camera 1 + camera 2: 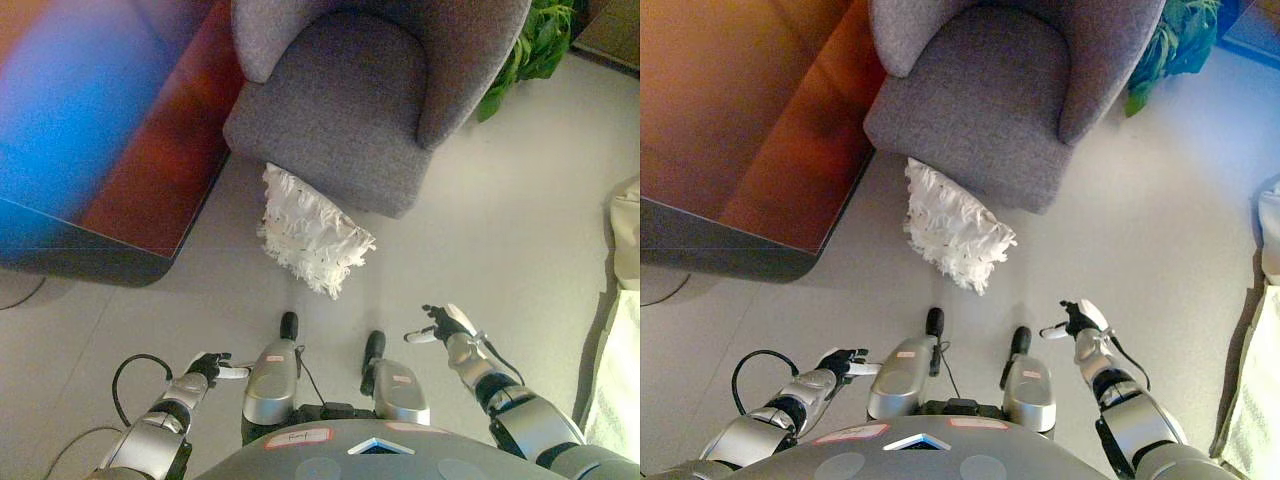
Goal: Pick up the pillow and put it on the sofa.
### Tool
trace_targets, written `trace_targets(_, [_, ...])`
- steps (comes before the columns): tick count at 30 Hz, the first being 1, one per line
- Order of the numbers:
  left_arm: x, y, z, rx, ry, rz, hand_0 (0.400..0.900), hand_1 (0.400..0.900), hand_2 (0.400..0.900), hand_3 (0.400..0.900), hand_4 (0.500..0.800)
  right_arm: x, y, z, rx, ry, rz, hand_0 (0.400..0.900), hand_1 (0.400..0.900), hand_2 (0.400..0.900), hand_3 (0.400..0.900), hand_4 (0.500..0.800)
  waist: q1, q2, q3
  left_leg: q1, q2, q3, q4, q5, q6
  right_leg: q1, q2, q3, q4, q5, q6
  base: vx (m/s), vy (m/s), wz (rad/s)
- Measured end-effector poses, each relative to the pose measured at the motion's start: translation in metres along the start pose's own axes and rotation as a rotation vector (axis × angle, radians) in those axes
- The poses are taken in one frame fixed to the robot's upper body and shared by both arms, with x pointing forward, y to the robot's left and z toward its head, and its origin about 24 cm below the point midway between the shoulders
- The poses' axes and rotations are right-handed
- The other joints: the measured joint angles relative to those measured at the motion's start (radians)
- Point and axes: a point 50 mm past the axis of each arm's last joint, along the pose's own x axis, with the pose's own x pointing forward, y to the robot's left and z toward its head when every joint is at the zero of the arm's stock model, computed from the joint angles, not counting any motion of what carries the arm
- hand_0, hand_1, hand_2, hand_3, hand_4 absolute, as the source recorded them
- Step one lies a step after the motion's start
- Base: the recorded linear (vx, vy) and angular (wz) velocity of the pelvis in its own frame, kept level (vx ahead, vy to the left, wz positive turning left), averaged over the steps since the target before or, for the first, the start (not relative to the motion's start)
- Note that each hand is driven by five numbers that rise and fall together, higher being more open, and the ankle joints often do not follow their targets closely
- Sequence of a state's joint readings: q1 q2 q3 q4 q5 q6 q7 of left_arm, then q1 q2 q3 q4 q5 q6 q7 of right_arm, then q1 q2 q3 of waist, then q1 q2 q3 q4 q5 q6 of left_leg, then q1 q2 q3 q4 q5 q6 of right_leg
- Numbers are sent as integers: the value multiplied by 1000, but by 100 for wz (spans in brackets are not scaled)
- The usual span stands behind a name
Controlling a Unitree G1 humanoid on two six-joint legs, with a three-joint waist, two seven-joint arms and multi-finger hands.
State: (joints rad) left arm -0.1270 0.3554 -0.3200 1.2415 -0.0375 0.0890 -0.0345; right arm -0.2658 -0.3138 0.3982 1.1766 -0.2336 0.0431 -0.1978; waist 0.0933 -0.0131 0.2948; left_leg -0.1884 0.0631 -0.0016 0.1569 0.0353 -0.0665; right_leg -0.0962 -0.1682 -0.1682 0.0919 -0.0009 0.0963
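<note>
Right hand (445, 325): we hold it low at about 5 o'clock of the scene, fingers loosely spread, pinching nothing, well apart from the pillow.
Left hand (210, 367): we hold it at about 7 o'clock, near our own front; fingers look relaxed and empty, though they show small.
Pillow (310, 232): white, shaggy, lying on the floor (480, 240) at centre, tilted, its upper end tucked against the front foot of the sofa, its lower corner pointing toward 5 o'clock.
Sofa (345, 110): grey upholstered seat at 12 o'clock, cushion bare, arms curving round both sides.
Table (130, 200): dark reddish top at 10 o'clock, edge just beside the pillow's left side.
Plant (535, 45): green leaves at 2 o'clock, behind the sofa's right arm.
Step in hand: we judge it the reach toward the pillow, already under way with the right hand.
Method advised: we bring both hands forward, one to each long side of the pillow, and close on the body, not the fringe, which would likely slip.
Caution: we keep the left hand off the table edge and lift clear of the sofa front before setting down at 12 o'clock.
</note>
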Motion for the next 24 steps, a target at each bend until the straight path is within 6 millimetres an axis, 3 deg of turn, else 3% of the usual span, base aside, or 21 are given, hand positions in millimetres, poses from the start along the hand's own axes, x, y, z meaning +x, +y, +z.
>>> trace_targets(5, [1, 3, 25, 14, -62, -11, 900, 900, 900, 900, 800, 6, -20, 16, 44, 0, -58, 900, 900, 900, 900, 800, 34, 25, 41, -72, 14, -19, 39, 0, -3, -52, 16, -8, 7, 8, -13, 11, -23, 11])
trace_targets(8, [1, 3, 27, 15, -77, -17, 900, 900, 900, 900, 800, 9, -34, 23, 62, 2, -87, 900, 900, 900, 900, 800, 48, 50, 59, -92, 13, -27, 56, -2, -6, -58, 16, -20, 12, 8, -14, 0, -14, 18])
trace_targets(11, [0, 4, 30, 15, -94, -31, 900, 900, 900, 900, 800, 13, -66, 41, 90, -20, -151, 900, 900, 900, 900, 800, 53, 78, 90, -150, 13, -47, 110, -11, -9, -106, 13, -31, 64, -7, -20, -25, 18, 10])
trace_targets(12, [0, 4, 31, 18, -101, -35, 900, 900, 900, 900, 800, 13, -88, 54, 113, -47, -197, 900, 900, 900, 900, 800, 58, 89, 116, -180, 13, -52, 149, -22, -12, -145, 9, -29, 125, -30, -21, -17, 34, 6])
trace_targets(14, [0, 3, 32, 11, -103, -42, 900, 900, 900, 900, 800, 13, -108, 65, 130, -66, -238, 900, 900, 900, 900, 800, 70, 95, 129, -218, 9, -55, 189, -32, -11, -197, 0, -24, 199, -59, -23, -26, 41, 4])
trace_targets(15, [0, 4, 33, -3, -109, -47, 900, 900, 900, 900, 800, 11, -128, 73, 147, -82, -280, 900, 900, 900, 900, 800, 84, 100, 145, -250, 3, -55, 238, -46, -9, -248, -12, -14, 284, -93, -25, -30, 52, 1])
trace_targets(18, [0, 6, 32, -7, -106, -46, 900, 900, 900, 900, 800, 7, -153, 85, 179, -112, -322, 900, 900, 900, 900, 800, 106, 100, 165, -314, -7, -56, 332, -82, -7, -329, -29, 3, 416, -148, -29, -22, 47, 4])
trace_targets(24, [0, 7, 32, -38, -113, -50, 900, 900, 900, 900, 800, -3, -192, 109, 251, -171, -368, 900, 900, 900, 900, 800, 106, 106, 185, -468, -32, -69, 514, -137, 4, -494, -63, 25, 642, -222, -34, -50, 45, 5])
